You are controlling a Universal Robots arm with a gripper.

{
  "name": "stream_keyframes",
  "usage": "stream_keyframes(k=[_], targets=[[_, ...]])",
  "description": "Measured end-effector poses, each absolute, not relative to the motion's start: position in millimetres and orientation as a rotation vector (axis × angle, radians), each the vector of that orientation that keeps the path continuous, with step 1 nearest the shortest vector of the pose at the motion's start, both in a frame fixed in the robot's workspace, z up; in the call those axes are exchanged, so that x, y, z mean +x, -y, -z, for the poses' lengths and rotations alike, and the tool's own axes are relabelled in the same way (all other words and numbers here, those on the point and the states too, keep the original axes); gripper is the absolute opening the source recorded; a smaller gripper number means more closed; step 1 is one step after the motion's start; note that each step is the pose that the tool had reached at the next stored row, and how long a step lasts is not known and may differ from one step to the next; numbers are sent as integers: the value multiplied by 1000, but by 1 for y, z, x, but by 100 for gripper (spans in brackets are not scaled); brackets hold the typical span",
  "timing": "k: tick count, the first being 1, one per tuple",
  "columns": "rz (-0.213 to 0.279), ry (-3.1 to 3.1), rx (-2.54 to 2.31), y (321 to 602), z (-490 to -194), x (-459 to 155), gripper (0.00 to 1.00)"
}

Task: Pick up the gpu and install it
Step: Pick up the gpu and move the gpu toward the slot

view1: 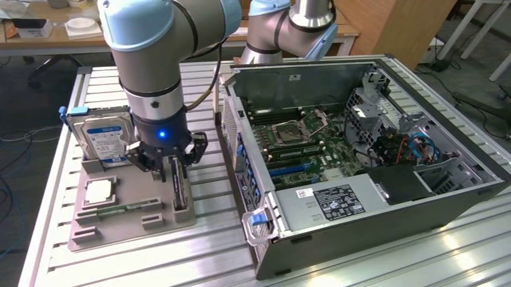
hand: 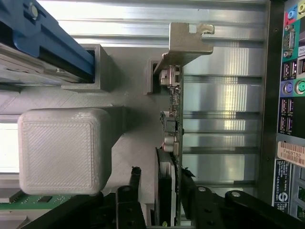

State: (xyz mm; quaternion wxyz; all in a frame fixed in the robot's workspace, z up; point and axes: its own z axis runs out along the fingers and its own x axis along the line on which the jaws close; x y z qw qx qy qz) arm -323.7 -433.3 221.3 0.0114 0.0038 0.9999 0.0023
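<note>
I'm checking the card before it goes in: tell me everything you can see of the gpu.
The gpu is a thin dark card with a green board edge, small metal connectors and a bent silver bracket at one end. It stands on edge in a slot of the grey holder, beside the computer case. The gripper straddles it, jaws apart on either side.

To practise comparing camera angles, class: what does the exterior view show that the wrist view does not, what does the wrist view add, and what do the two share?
Exterior view: the robot arm, and the motherboard inside the open computer case.
Wrist view: the silver end bracket, and the coloured ports on the case's back.
Shared: the gripper straddling the gpu, which stands on edge in the gray tray; a gap shows beside one finger.
</note>
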Motion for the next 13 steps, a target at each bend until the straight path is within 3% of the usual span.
stream_keyframes(k=[2,3,13], targets=[[-7,-3119,12,433,-221,-324,45],[-7,-3119,12,433,-221,-324,38],[-7,-3119,24,433,-220,-321,38]])
